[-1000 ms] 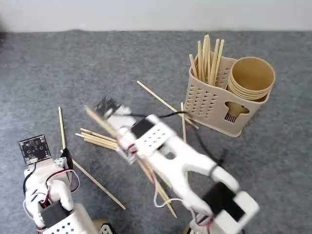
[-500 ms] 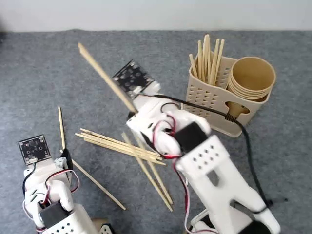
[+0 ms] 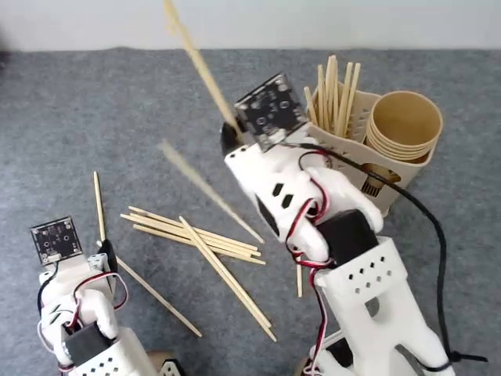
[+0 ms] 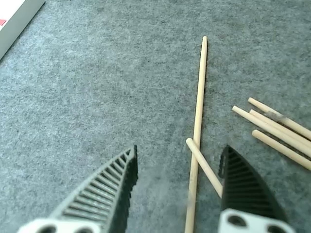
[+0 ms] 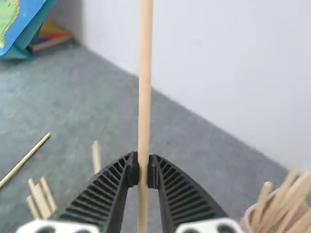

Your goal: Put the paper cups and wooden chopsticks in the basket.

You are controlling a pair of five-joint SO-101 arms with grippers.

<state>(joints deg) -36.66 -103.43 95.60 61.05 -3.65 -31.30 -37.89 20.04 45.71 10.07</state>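
From above, the right gripper (image 3: 229, 139) was pinched shut on the held stick (image 3: 194, 56), up in the air just beside the basket (image 3: 333, 168). The held stick pointed up and away to the far left, and its far end showed against the white wall (image 3: 78, 23). The basket stood on the grey carpet (image 3: 94, 110), with a bunch of sticks (image 3: 333, 86) standing up in one part and stacked cups (image 3: 405, 124) in the other. Loose sticks (image 3: 196, 235) lay flat on the carpet between the arms, most of them slanting across. A blurry stick (image 3: 205, 190) slanted just past them. The left gripper (image 3: 106, 254) sat low at the near left, by a lone stick (image 3: 98, 202) that pointed away from it. From the left wrist, the left gripper (image 4: 179, 154) was wide open and held nothing. The lone stick (image 4: 198, 111) lay on the carpet between its fingers, pointing straight away, and another stick (image 4: 204, 165) touched it at a slant. From the right wrist, the right gripper (image 5: 141, 175) squeezed the held stick (image 5: 145, 73), which pointed straight out toward the wall (image 5: 218, 58). Grey carpet (image 5: 73, 97) ran up to that wall.
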